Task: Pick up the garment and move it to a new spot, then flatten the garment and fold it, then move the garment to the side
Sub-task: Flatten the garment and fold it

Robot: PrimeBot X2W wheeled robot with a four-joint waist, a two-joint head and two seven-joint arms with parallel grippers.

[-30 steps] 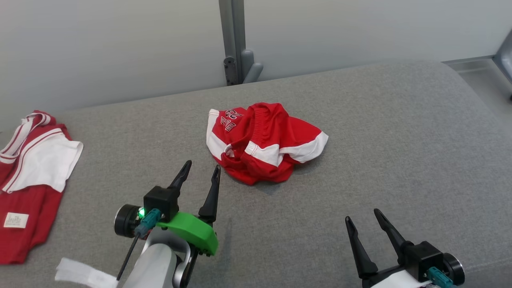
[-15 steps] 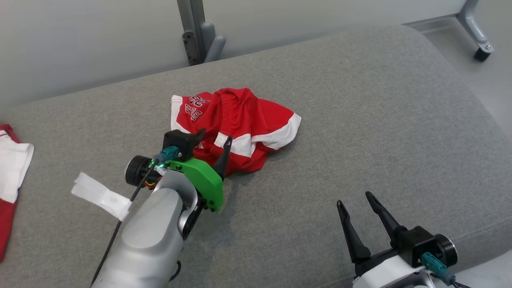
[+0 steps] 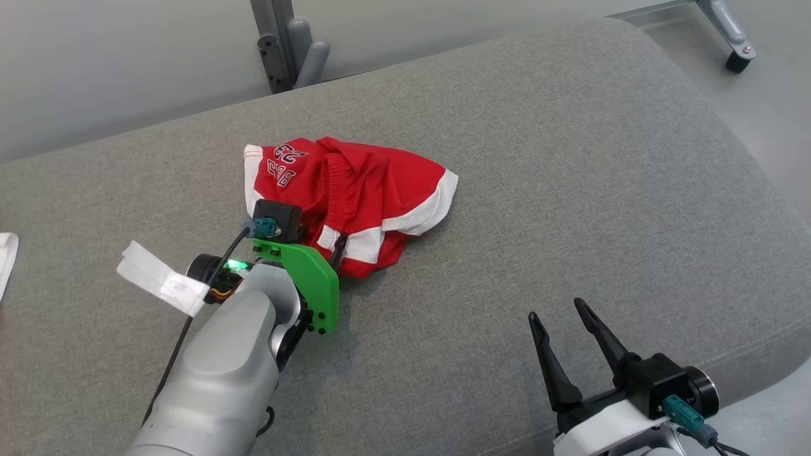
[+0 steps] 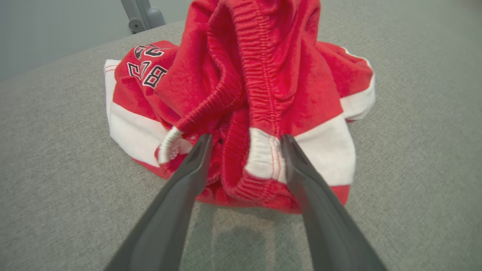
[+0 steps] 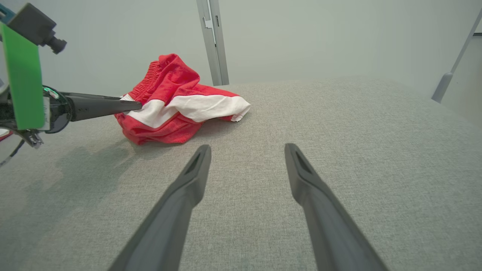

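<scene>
Garment (image 3: 355, 183) | waistband edge between parted left gripper (image 4: 245, 138) fingers (cushion (image 3: 570, 158) wide rightward)

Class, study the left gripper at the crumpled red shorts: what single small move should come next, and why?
Probably close the left gripper: its open fingers straddle a white-trimmed fold of the red shorts, which lie crumpled on the grey cushion, so nothing is gripped yet.
</scene>
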